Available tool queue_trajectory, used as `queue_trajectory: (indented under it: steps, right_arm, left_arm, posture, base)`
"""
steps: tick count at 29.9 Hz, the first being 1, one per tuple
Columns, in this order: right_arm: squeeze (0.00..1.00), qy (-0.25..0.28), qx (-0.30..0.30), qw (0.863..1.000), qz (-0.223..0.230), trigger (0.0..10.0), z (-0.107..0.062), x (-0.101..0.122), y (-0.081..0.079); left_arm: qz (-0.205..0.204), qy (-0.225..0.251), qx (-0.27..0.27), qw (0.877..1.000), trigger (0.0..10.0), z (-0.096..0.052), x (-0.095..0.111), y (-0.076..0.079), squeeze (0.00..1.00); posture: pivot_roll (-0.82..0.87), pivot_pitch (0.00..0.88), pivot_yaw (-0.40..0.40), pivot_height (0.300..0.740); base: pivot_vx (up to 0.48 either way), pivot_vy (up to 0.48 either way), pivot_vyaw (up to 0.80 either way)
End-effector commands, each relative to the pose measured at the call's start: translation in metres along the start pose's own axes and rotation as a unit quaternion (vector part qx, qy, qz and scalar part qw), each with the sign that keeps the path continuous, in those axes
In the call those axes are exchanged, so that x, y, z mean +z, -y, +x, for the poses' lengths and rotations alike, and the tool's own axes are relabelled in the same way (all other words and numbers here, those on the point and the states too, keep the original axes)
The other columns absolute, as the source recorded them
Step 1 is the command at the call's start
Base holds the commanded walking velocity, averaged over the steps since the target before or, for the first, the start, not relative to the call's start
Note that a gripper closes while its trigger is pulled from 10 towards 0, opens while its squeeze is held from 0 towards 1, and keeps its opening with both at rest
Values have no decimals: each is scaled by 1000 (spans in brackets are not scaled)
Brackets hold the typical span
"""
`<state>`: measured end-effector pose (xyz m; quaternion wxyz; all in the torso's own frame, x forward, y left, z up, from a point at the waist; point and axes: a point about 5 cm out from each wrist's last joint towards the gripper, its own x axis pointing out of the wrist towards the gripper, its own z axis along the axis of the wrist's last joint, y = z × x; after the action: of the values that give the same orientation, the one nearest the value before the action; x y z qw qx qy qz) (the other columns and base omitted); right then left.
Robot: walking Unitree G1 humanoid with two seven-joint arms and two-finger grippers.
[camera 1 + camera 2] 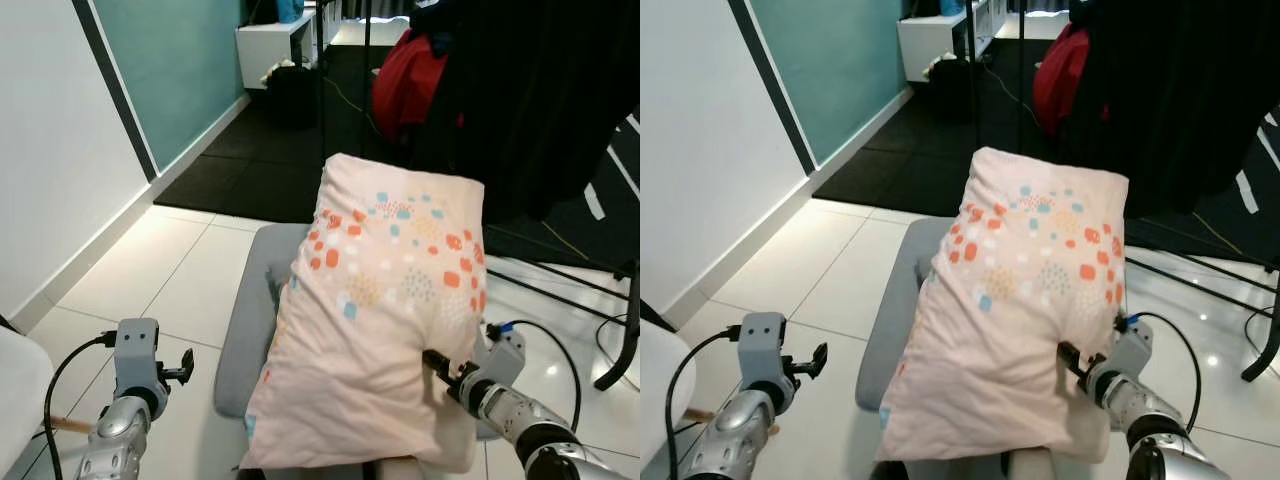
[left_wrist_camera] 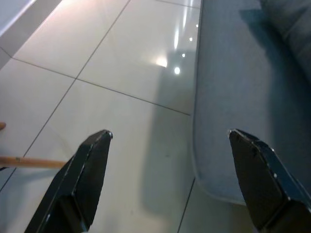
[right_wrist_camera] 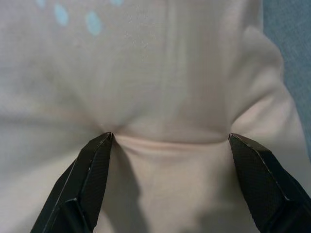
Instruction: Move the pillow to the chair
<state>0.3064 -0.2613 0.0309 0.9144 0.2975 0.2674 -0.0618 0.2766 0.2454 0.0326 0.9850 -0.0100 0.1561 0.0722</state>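
My right gripper [image 3: 167,138] low right of frame, jaws spread wide, tips pressed into the pillow [image 1: 385,300], pillow lying centre frame on the grey chair [image 1: 245,330], my left gripper [image 2: 170,138] lower left, jaws wide apart and empty over the floor tiles [image 1: 170,270]

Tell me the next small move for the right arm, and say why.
Probably keep the right gripper against the pillow and push it further onto the seat. The pillow doesn't lie squarely on the grey chair yet, and the open fingertips only press a fold into the fabric without clamping it.
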Motion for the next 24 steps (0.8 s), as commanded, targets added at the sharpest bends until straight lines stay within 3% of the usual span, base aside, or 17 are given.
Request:
queue_trajectory:
  steps: [1,8,15,18,22,24]
  right_arm:
    - [0,-8,-11,1000,-3,10000,-3,-6,8]
    - [0,52,55,997,20,10000,-8,20,8]
    - [0,36,98,993,-55,10000,-20,40,16]
    - [0,60,93,990,-89,10000,-36,65,33]
    - [0,95,103,987,-75,10000,-45,81,39]
    - [0,135,129,982,-24,10000,-51,90,41]
  left_arm:
    - [2,-10,6,1000,10000,-5,-3,-10,0]
    - [11,-17,0,1000,10000,-12,-6,-10,0]
    - [12,-14,-11,1000,10000,-15,-1,-8,0]
    - [7,-2,-16,1000,10000,-14,8,-7,0]
    - [7,3,-18,1000,10000,-15,13,-8,0]
    - [9,9,-24,1000,10000,-15,19,-9,0]
  posture:
    - [-154,181,70,561]
    - [-139,187,80,542]
    - [-142,201,78,542]
    - [-140,208,84,542]
    - [-134,209,87,542]
    - [-106,220,94,542]
  base:
    - [0,0,0]
    - [0,0,0]
    - [0,0,0]
    - [0,0,0]
    - [0,0,0]
    - [0,0,0]
